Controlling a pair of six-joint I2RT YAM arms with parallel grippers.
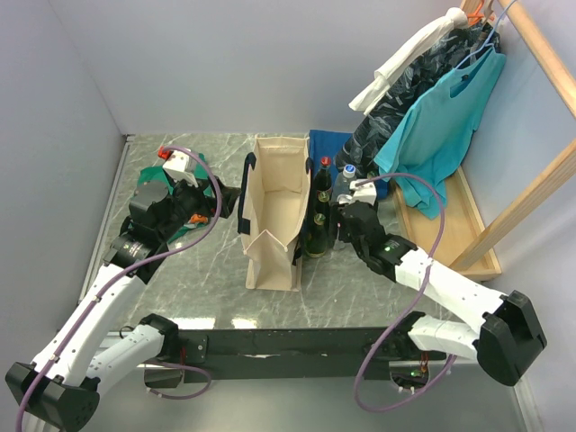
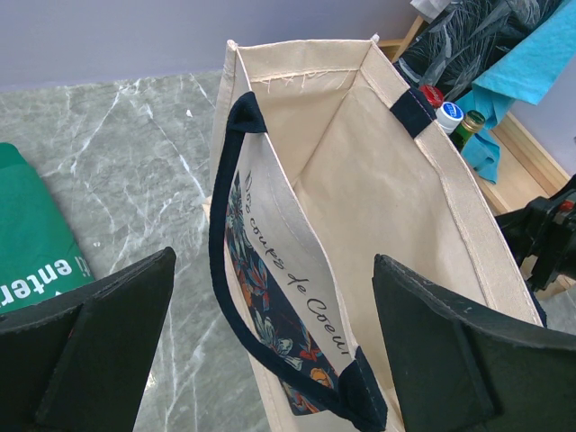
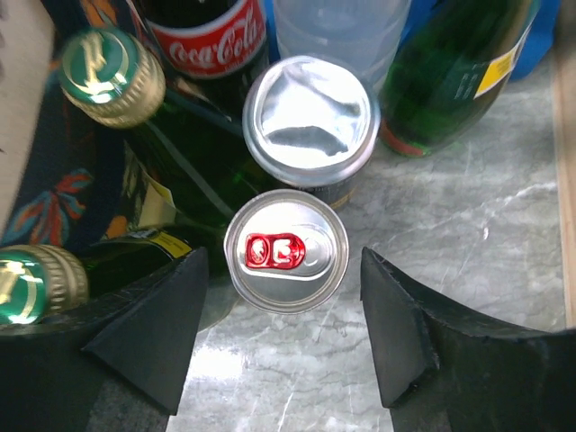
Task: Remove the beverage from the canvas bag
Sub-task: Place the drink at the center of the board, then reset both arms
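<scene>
White shells and black joints on the left arm (image 1: pixel 85 328) and right arm (image 1: pixel 450 286); purple cables (image 1: pixel 356 387) loop; green light (image 1: pixel 389 241) at three o'clock.

Grey-green marbled table (image 1: pixel 202 283), walled in pale lilac on the left and far sides. At the left, flat on the table, a folded green T-shirt (image 1: pixel 146 177) with white lettering, partly hidden. At the far middle, near the back wall, a folded blue cloth (image 1: pixel 331 144). On the right, a wooden rack (image 1: pixel 522 198) with a low tray-like base (image 1: pixel 454 220). Hanging from its top rail, a teal T-shirt (image 1: pixel 441 126); just left of it, a dark patterned garment (image 1: pixel 396 108); draped above both, a white garment (image 1: pixel 405 58).
</scene>
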